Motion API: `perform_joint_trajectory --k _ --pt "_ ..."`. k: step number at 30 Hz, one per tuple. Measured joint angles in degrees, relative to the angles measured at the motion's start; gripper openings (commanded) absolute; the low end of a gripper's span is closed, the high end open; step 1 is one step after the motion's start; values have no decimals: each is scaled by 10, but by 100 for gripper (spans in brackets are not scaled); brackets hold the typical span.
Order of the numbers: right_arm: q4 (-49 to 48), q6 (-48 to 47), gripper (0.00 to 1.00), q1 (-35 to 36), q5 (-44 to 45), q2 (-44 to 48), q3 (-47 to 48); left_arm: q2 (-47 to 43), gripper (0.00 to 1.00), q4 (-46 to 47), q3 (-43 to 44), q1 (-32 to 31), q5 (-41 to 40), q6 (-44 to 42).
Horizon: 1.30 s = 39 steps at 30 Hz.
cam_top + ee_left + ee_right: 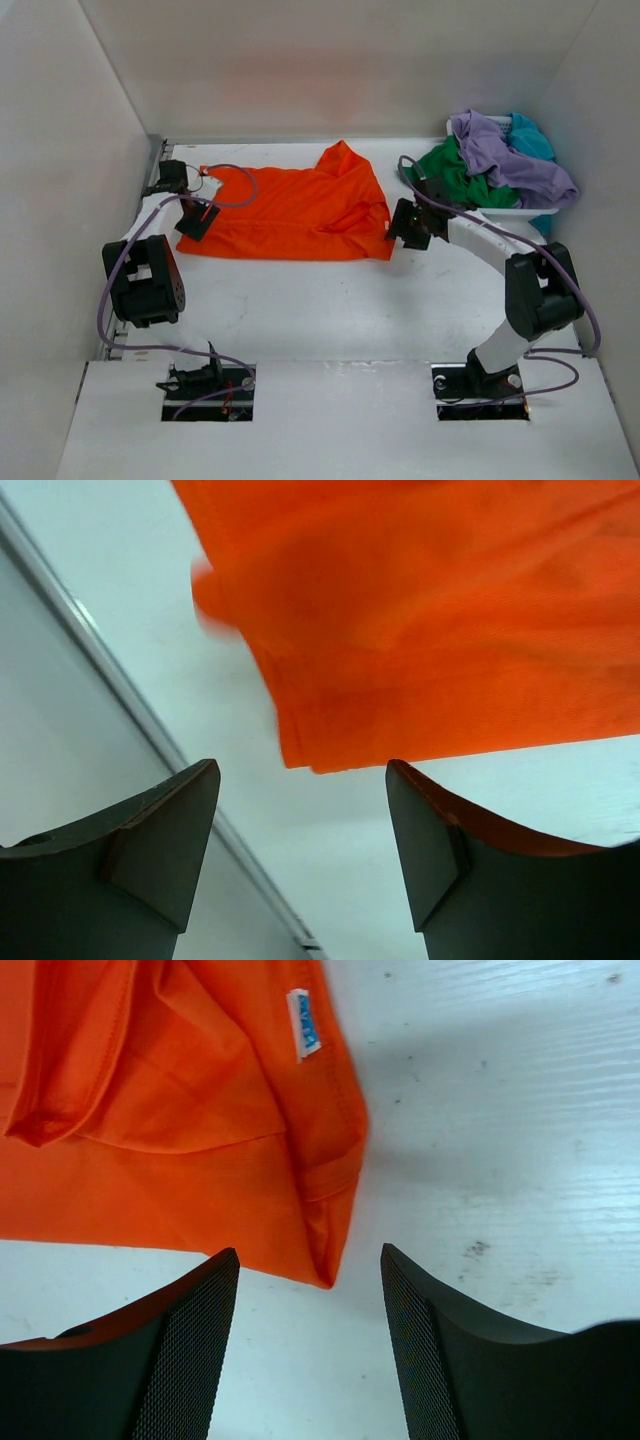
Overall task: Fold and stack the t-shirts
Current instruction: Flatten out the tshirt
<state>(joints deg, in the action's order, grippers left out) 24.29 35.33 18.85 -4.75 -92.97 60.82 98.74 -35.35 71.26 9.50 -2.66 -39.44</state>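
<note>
**A:** Left gripper (302, 772) first: jaws standing apart, nothing between them. The corner of the orange t-shirt (450, 630) sits just ahead of the gap.

**B:** Same on the other side! Right gripper (308, 1252) is spread wide and empty, with a hemmed corner lined up just in front of its gap. A small label (303, 1022) shows farther out along that edge.

**A:** Beyond both pairs of jaws the shirt lies spread between them on the table (330, 310), wrinkled, with one part bunched up at its far side.

**B:** Thin, soft cloth, I'd say. It looks light and floppy, so it'll drape and drag rather than hold a shape.

**A:** So pinch those two corners right ahead of the jaws, down on the doubled hem where there's thickness to bite.

**B:** And catch both layers, or one may slide free.

**A:** Well out past the right gripper, the basket (520, 213) holds the lavender t-shirt (500, 150), the green t-shirt (450, 175) and the teal t-shirt (530, 135), heaped loosely.
</note>
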Motion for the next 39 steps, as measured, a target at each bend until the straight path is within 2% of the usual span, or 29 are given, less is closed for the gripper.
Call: perform_joint_trajectory --k 7,12,17,18,19,20,21,22,23,24,25,27,29,34,39 --pt "-26 20 64 31 -19 -30 0 3 67 -30 16 43 48 70" --pt "-27 28 59 38 -23 -63 -2 39 67 -46 20 60 59 99" --pt "-29 34 41 40 -24 -68 -8 63 67 -62 20 66 81 122" --pt "-30 33 34 40 -24 -70 -8 66 65 -67 20 65 89 126" --pt "-31 35 28 40 -24 -71 -8 70 62 -71 20 64 95 128" --pt "-33 37 25 40 -25 -73 -8 76 60 -73 21 62 98 130" --pt "-35 35 17 40 -26 -75 -8 87 49 -75 21 58 101 131" --pt "-38 37 14 40 -27 -78 -9 94 43 -75 21 56 102 131" --pt "-41 38 7 41 -29 -81 -9 103 30 -75 23 52 94 128" --pt "-42 39 4 41 -30 -83 -9 108 24 -78 30 49 89 130" --pt "-44 39 0 41 -32 -85 -9 110 14 -78 33 49 89 135" --pt "-53 42 0 41 -37 -84 -15 114 3 -76 39 49 89 134" --pt "-57 45 0 41 -43 -84 -21 114 0 -75 39 52 89 135" --pt "-75 51 0 41 -53 -57 -61 111 0 -77 37 62 90 126" --pt "-55 64 0 53 -53 24 -135 66 1 -105 -14 65 70 99"
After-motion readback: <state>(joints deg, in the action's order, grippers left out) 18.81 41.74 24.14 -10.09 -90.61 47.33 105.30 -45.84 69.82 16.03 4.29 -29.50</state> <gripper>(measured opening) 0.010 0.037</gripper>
